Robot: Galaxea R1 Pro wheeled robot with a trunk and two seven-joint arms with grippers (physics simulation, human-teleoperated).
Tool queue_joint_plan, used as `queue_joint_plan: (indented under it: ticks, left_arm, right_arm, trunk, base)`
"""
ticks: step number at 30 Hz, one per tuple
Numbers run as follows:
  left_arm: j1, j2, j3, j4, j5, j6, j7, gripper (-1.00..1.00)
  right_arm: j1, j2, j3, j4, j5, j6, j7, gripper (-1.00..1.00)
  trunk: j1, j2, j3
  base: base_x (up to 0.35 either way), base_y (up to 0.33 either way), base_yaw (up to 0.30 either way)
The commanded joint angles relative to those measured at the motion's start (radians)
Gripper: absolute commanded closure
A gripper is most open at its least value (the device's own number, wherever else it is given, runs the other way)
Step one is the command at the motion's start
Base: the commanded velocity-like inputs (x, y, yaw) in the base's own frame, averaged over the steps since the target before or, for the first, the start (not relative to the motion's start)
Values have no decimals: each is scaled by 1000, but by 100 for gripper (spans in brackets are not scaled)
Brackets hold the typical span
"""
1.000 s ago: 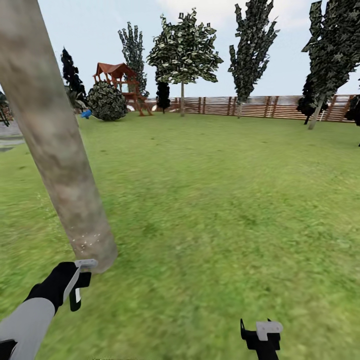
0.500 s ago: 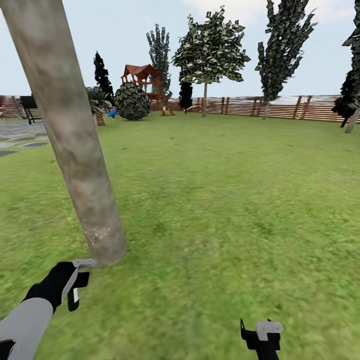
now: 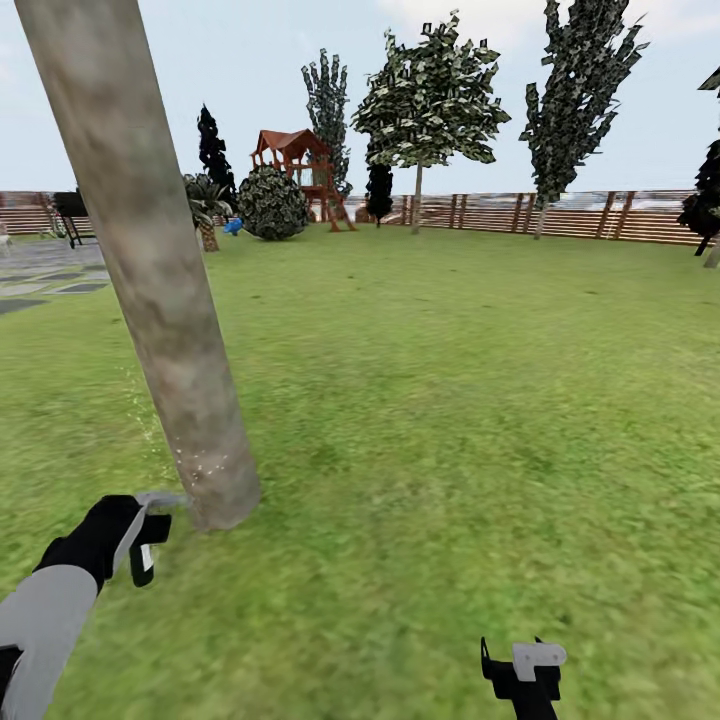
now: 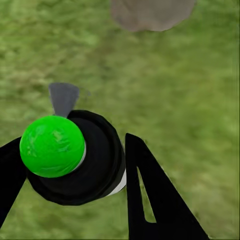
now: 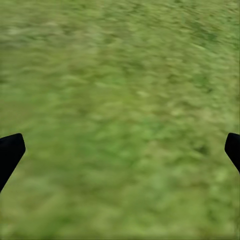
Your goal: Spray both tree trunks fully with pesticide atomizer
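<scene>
Left hand (image 4: 75, 170) clamped on the pesticide atomizer (image 4: 75, 157), green cap up, nozzle just beside the tree trunk (image 3: 160, 290) base. Right hand (image 3: 522, 672) spread wide, empty, over grass floor (image 3: 450, 420), well apart from trunk.

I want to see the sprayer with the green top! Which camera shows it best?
The left wrist view: the sprayer, with its green cap and black body, sits large between the left tool's fingers. In the head view it is just a small grey-and-black piece beside the trunk. The right wrist view has grass.
</scene>
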State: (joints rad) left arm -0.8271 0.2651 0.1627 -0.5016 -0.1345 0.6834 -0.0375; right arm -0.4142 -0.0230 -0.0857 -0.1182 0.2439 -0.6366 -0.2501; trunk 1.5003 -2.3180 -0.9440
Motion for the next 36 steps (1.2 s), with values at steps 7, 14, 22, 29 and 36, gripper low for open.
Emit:
queue_joint_plan:
  ticks: [7, 14, 22, 29, 36]
  left_arm:
    - [-22, -7, -38, -108, 10, 74, -71, 100]
    - [-50, 54, -44, -187, 9, 160, -74, 100]
    - [-118, -24, -66, -181, 3, 200, -62, 100]
    - [-130, 88, -125, -233, 6, 211, -67, 100]
    - [-132, 92, -136, -245, 3, 214, -64, 100]
  right_arm:
    - [0, -1, 1, 0, 0, 0, 0, -100]
    - [0, 0, 1, 0, 0, 0, 0, -100]
    - [0, -1, 1, 0, 0, 0, 0, -100]
    - [0, -2, 0, 0, 0, 0, 0, -100]
    - [0, -2, 0, 0, 0, 0, 0, -100]
  trunk:
    - [0, 0, 0]
    - [0, 0, 0]
    - [0, 0, 0]
    - [0, 0, 0]
    - [0, 0, 0]
  base:
    - [0, 0, 0]
    - [0, 0, 0]
    - [0, 0, 0]
    - [49, 0, 0]
    - [167, 0, 0]
